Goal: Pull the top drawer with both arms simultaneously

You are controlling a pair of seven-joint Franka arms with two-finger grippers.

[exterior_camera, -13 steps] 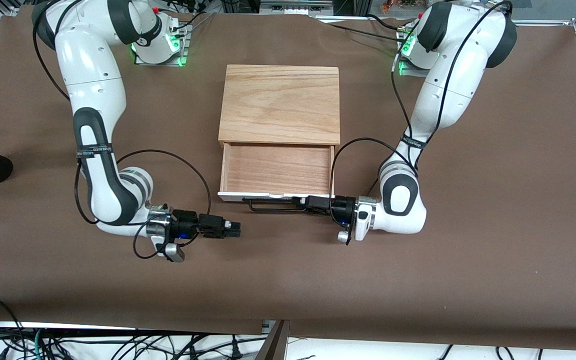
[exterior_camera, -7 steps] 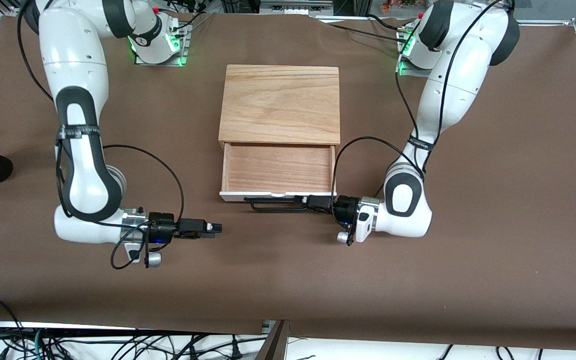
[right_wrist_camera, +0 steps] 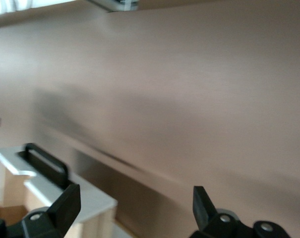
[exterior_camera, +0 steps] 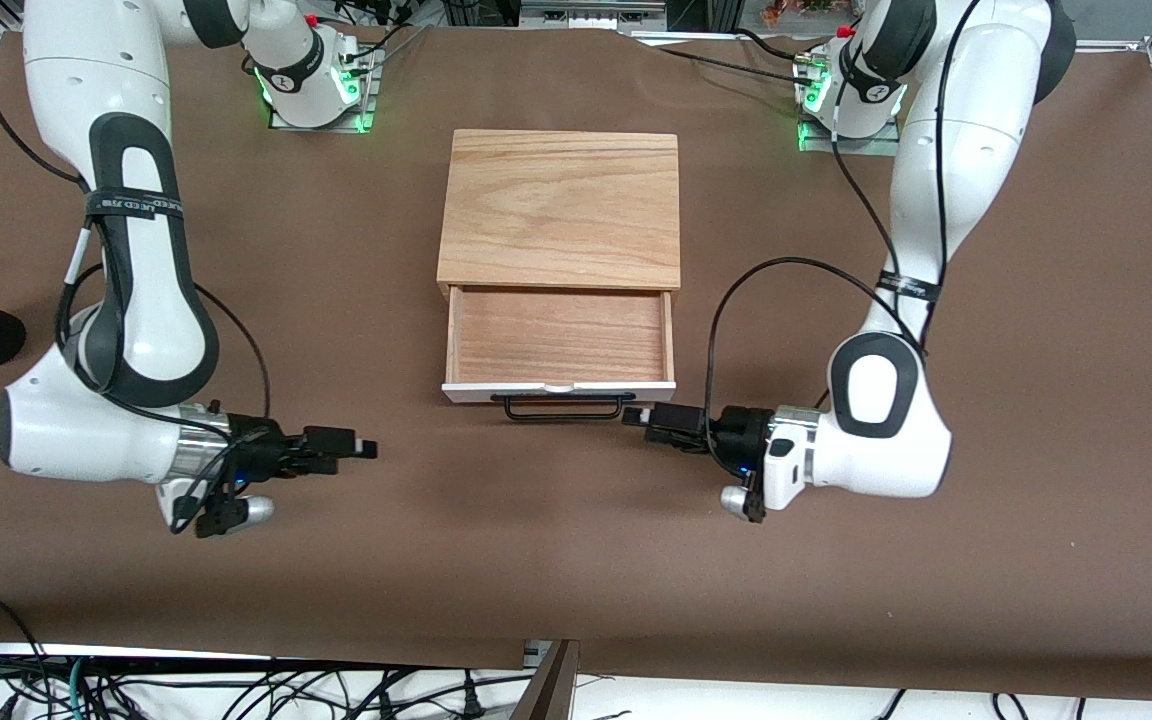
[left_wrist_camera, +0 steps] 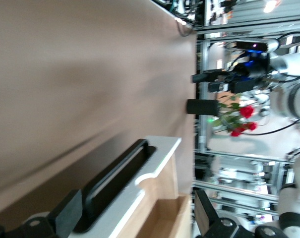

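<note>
Nearest the front camera I have both hands well above the brown bench (exterior_camera: 576, 560), each clear of the drawer. The right hand (exterior_camera: 364, 449) sits over bare bench toward the right arm's end, well apart from the drawer front, pointing toward the middle. In its wrist view its two fingers (right_wrist_camera: 66, 204) stand wide apart with bench surface and a corner of the drawer between them, so it is open and grips nothing.

The left hand (exterior_camera: 641, 415) is over the bench just beside the end of the black bar handle (exterior_camera: 563, 406) toward the left arm's end; from the front view I cannot tell whether it touches that handle end. In its wrist view the fingers (left_wrist_camera: 69, 214) are spread wide, and the handle lies ahead of them and not between them, so I read it as open and empty. That same view shows the right hand (left_wrist_camera: 199, 77) farther off, past the drawer.

A little farther from the camera is the top drawer (exterior_camera: 559, 340), pulled out from the wooden box (exterior_camera: 559, 205). Its white front panel (exterior_camera: 558, 391) faces the camera, the handle runs along it, and the light wood tray shows bare inside. The box stands mid-bench with its wood-grain top facing up.

Farthest off, the two arm bases (exterior_camera: 316, 85) stand at the bench's edge with green lights lit.
</note>
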